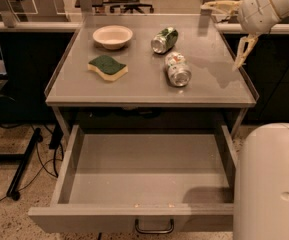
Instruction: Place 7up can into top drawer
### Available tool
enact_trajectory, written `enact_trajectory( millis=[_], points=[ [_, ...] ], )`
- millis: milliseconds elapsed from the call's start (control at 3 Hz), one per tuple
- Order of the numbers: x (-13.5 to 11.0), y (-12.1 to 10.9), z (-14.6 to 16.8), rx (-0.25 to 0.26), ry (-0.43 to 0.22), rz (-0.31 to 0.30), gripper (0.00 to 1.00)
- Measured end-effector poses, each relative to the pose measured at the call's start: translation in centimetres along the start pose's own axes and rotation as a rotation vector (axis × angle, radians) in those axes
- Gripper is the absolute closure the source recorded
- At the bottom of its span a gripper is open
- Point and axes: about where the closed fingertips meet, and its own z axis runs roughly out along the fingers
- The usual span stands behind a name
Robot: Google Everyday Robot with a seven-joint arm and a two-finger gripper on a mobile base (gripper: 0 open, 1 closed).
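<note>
Camera view: the end effector [221,34] hangs over the desk's [204,86] far right corner, up high and spread wide. One pale finger [218,5] points left along the back edge, the other [244,51] points down at the right rim, and it grips nothing. A white can [177,69] lies on its side right of the desk's middle, one shiny end towards us, well apart from the end effector. Just behind it the green 7up can [164,39] lies tilted, also on its side. Over on the left sits a bowl [112,36], and nearer us a sponge [107,67], green face up. Below the desk the drawer [109,219] stands pulled right out, its dark handle [154,227] at the bottom edge. The white robot body [269,184] fills the lower right corner, overlapping the drawer's right end.
</note>
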Motion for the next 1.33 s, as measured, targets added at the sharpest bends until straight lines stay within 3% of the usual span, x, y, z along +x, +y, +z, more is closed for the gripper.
enact_trajectory(
  millis=[333,1000,1333],
  points=[
    [0.3,-0.8,1.2,0.015,0.001,-0.01,0.0],
    [-1.2,-2.2,5.4,-0.101,-0.024,-0.082,0.0],
    [-1.4,-2.9,7.3,-0.187,0.021,-0.089,0.0]
  ],
)
